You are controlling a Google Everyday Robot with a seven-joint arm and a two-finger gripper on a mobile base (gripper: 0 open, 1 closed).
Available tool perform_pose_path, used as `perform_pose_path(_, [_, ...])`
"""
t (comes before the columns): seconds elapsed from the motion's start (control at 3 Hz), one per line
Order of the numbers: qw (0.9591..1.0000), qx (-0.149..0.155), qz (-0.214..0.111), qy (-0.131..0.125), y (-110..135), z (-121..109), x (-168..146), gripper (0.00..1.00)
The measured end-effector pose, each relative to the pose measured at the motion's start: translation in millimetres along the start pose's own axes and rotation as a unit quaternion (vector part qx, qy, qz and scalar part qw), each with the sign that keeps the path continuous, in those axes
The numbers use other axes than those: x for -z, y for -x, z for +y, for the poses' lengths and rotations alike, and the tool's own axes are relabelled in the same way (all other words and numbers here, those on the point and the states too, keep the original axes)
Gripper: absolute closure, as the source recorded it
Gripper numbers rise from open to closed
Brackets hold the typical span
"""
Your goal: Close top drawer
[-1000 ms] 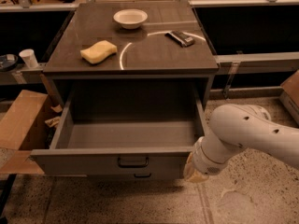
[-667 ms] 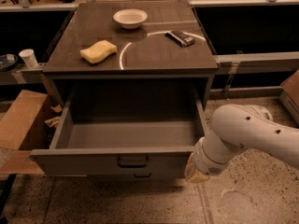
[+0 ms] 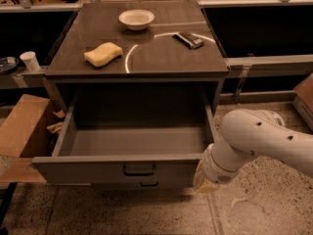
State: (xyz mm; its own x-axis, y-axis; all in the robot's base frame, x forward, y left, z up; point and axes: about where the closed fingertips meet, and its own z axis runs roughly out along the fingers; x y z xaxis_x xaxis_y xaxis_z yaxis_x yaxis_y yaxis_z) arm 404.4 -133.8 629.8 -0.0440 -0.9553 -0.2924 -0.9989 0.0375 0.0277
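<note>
The top drawer (image 3: 88, 171) of the grey cabinet (image 3: 146, 62) is pulled far out, and its deep box is empty inside. Its front panel faces me, with a small black loop handle (image 3: 139, 170) at the centre. My white arm (image 3: 264, 141) comes in from the right. My gripper (image 3: 204, 178) is low at the right end of the drawer's front panel, close against its corner. A lower drawer's black handle (image 3: 149, 183) peeks out under the front panel.
On the cabinet top lie a yellow sponge (image 3: 103, 54), a white bowl (image 3: 136, 19) and a dark flat object (image 3: 189, 39). An open cardboard box (image 3: 19, 131) stands left of the drawer, with a paper cup (image 3: 30, 60) on a ledge behind. Another box (image 3: 305, 99) is at the right edge.
</note>
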Motion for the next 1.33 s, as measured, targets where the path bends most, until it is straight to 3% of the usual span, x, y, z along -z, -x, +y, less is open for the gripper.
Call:
perform_pose_path(0.33, [1.0, 0.0, 0.0, 0.0, 0.0, 0.0, 0.0, 0.11])
perform_pose_path(0.67, [1.0, 0.0, 0.0, 0.0, 0.0, 0.0, 0.0, 0.0])
perform_pose_path(1.0, [1.0, 0.0, 0.0, 0.0, 0.1, -0.1, 0.0, 0.0])
perform_pose_path(1.33, [0.9997, 0.022, -0.005, -0.002, 8.6, -13.4, -1.6, 0.0])
